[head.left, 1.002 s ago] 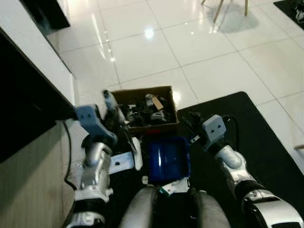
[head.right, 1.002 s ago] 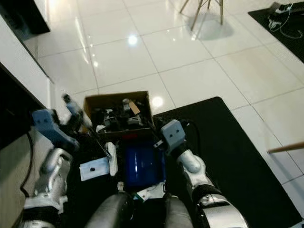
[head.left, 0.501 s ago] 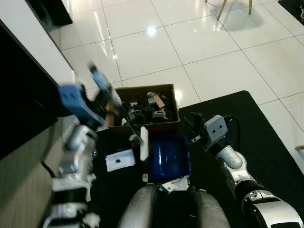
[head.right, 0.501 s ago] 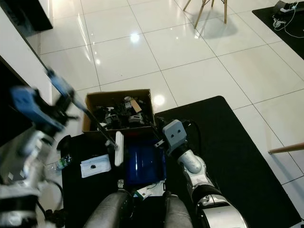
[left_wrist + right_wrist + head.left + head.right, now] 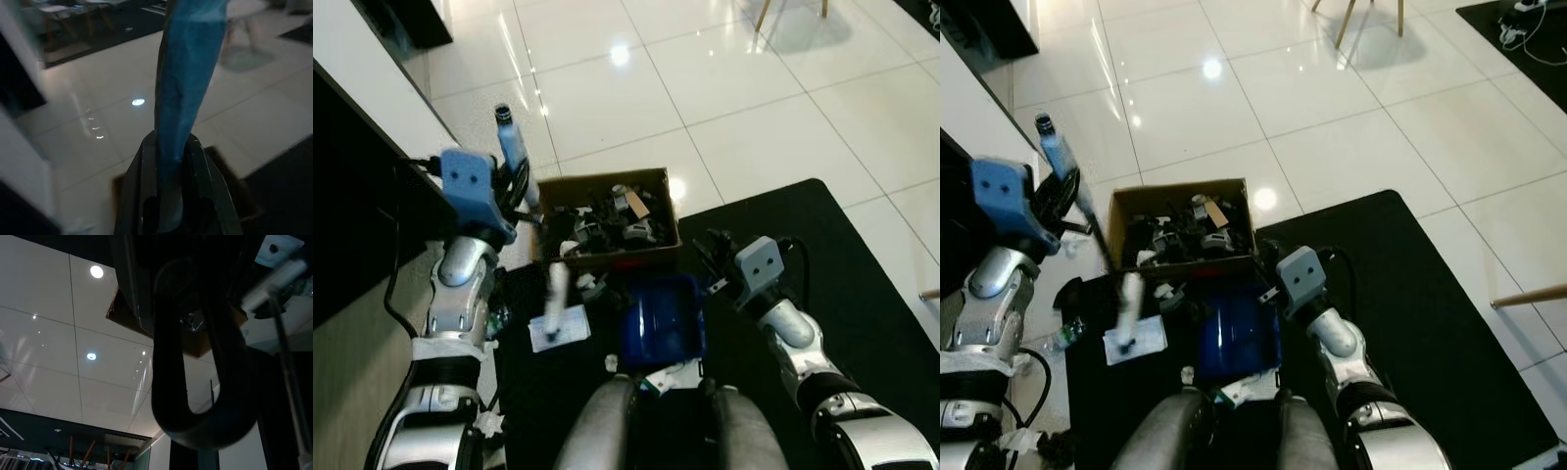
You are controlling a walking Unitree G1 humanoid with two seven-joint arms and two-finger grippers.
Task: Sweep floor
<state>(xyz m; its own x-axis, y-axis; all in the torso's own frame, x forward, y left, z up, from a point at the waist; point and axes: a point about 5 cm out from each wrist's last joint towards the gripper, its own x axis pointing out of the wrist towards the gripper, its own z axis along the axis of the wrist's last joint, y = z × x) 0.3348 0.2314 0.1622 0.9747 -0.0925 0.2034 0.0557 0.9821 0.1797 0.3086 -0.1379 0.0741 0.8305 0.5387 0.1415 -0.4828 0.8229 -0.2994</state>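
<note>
Left hand [image 5: 171,196] clenched the blue-handled broom [image 5: 512,147] at the frame's upper left, its white head [image 5: 1128,299] lifted over the black mat [image 5: 1400,294] — short strokes toward the blue dustpan [image 5: 661,318] seemed best.

A cardboard box [image 5: 605,217] full of clutter sits on the tiled floor [image 5: 724,108], a dustpan [image 5: 661,321] just before it on the mat [image 5: 842,284].

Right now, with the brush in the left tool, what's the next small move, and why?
Probably draw the brush head rightward toward the blue dustpan. The left tool is clamped on the blue handle, and the head hangs over the black mat beside the pan.
</note>
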